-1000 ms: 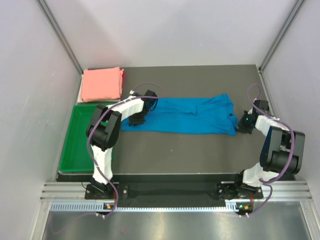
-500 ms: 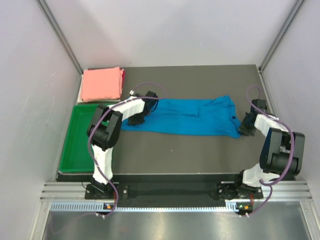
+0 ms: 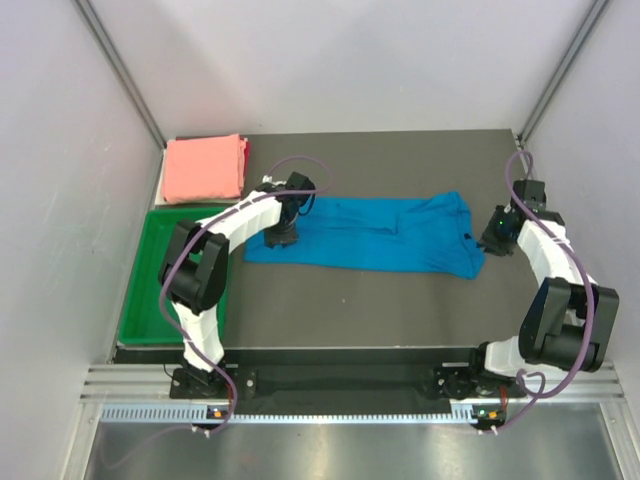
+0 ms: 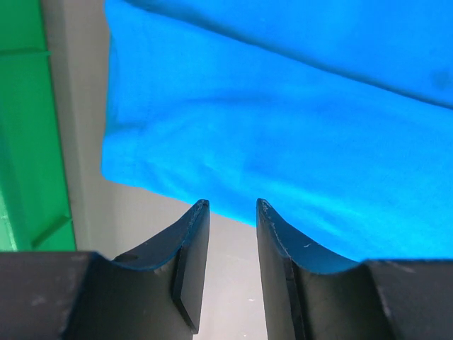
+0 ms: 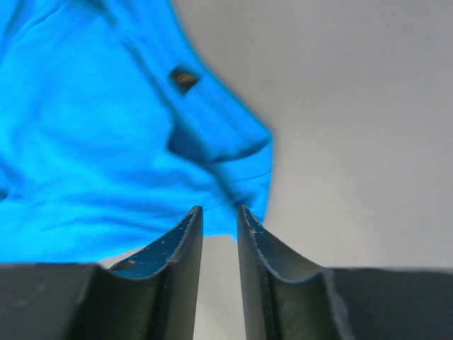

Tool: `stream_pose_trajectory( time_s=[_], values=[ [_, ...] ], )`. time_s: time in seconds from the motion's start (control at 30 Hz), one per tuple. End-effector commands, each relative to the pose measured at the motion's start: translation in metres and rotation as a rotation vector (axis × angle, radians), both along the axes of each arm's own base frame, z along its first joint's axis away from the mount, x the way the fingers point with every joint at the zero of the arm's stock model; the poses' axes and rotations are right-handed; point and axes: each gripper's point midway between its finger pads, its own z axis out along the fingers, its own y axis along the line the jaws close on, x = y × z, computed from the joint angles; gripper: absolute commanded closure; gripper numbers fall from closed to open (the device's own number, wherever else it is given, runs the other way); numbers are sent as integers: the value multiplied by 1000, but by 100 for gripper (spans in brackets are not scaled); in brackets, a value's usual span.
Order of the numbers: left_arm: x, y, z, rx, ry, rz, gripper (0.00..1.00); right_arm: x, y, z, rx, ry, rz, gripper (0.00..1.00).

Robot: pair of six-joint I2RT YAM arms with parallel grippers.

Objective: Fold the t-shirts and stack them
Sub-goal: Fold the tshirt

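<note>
The bright blue t-shirt [image 3: 370,235] lies across the middle of the table as a long folded strip. The salmon pink t-shirt [image 3: 205,168] sits folded at the far left corner. My left gripper [image 3: 280,238] hovers over the blue shirt's left end. In the left wrist view its jaws [image 4: 232,205] stand slightly apart and empty, just off the blue shirt's [image 4: 283,120] near edge. My right gripper [image 3: 497,240] is at the shirt's right end. In the right wrist view it [image 5: 219,210] is narrowly open and empty, by the collar end of the shirt [image 5: 106,142].
A green plastic tray [image 3: 160,290] stands at the left edge of the table, also in the left wrist view [image 4: 21,142]. White walls close in on both sides. The dark table [image 3: 350,310] shows bare in front of the blue shirt.
Both arms have changed posture: the right arm's elbow swung back and outward, and so did the left arm's. The blue shirt's right end now reaches slightly further right and lies flatter.
</note>
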Motion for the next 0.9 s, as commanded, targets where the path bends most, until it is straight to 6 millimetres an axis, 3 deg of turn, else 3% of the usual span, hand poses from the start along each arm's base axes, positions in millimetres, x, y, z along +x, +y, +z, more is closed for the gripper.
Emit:
stream_pose_trajectory(
  time_s=[0.0, 0.13, 0.37, 0.5, 0.6, 0.73, 0.87],
  values=[
    [-1, -7, -2, -40, -8, -34, 62, -5, 30, 3, 108, -22, 48, 76],
    [-8, 11, -19, 52, 26, 1, 62, -12, 43, -8, 162, -26, 79, 81],
    [-25, 46, -42, 232, 76, 76, 61, -32, 12, -60, 20, 85, -34, 82],
    [-33, 50, -42, 226, 84, 88, 61, -34, -5, -67, -66, 94, -82, 82],
    [-30, 46, -20, 194, 50, 85, 61, -33, -16, -64, -115, 95, -97, 82],
    [-18, 34, 26, 109, -31, 44, 61, -29, -24, -56, -145, 93, -113, 82],
    [-13, 17, 57, 8, -67, -39, 61, -12, -21, -30, -119, 46, -131, 78]
  ],
)
